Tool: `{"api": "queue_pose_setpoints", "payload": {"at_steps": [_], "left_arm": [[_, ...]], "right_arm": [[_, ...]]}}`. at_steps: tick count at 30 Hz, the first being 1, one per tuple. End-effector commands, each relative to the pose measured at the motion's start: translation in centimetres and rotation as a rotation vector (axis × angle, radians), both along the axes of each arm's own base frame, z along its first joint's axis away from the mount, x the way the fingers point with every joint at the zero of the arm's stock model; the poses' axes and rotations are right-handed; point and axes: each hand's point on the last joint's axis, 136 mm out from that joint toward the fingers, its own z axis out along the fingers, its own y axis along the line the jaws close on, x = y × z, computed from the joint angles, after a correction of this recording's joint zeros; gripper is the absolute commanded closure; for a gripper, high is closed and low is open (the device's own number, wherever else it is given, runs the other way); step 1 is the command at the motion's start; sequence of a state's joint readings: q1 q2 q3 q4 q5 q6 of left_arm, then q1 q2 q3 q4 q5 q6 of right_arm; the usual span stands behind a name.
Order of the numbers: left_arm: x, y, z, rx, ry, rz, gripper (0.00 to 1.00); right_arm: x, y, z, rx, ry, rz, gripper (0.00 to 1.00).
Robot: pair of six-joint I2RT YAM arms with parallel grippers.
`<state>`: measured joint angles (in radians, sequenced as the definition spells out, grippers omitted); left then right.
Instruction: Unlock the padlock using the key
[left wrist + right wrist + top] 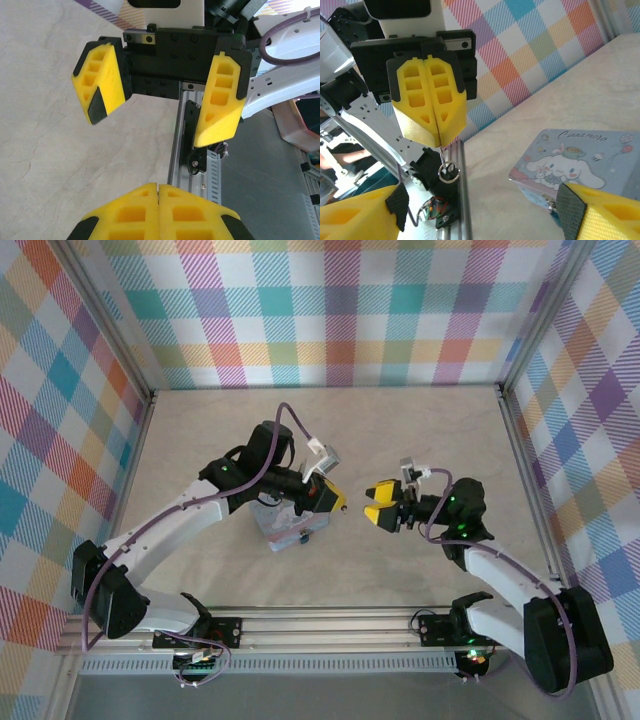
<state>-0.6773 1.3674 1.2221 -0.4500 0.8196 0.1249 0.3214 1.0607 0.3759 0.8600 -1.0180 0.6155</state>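
My left gripper (338,502) is shut on the key (442,154), a thin metal sliver that sticks out below its yellow pads (427,117) with a small ring (448,171) hanging from it. The left gripper's tips (158,187) are pressed together. My right gripper (383,512) faces it a short way off, open, its two fingers (102,82) spread wide. The right gripper's gap (480,210) frames the ring. The padlock (551,206), small and teal with a metal shackle, hangs at the front of the light-blue cartoon tin (575,160), partly hidden behind my right finger (600,215).
The tin (290,530) lies on the beige table under the left forearm. The aluminium rail (320,625) runs along the near edge. Checked walls (330,310) close in the back and both sides.
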Motion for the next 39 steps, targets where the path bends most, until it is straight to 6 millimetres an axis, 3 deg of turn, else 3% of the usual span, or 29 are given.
{"api": "queue_pose_setpoints", "payload": {"at_steps": [1, 15, 39], "left_arm": [[0.2, -0.2, 1.1, -0.033, -0.023, -0.023, 1.00], [0.1, -0.2, 1.1, -0.037, -0.019, -0.030, 1.00], [0.2, -0.2, 0.9, -0.031, -0.020, -0.028, 1.00]], "right_arm": [[-1.1, 1.1, 1.7, 0.016, -0.080, 0.078, 0.22], [-2.1, 3.6, 1.6, 0.022, -0.075, 0.157, 0.41], [-2.0, 4.3, 1.6, 0.029, -0.070, 0.163, 0.76]]}}
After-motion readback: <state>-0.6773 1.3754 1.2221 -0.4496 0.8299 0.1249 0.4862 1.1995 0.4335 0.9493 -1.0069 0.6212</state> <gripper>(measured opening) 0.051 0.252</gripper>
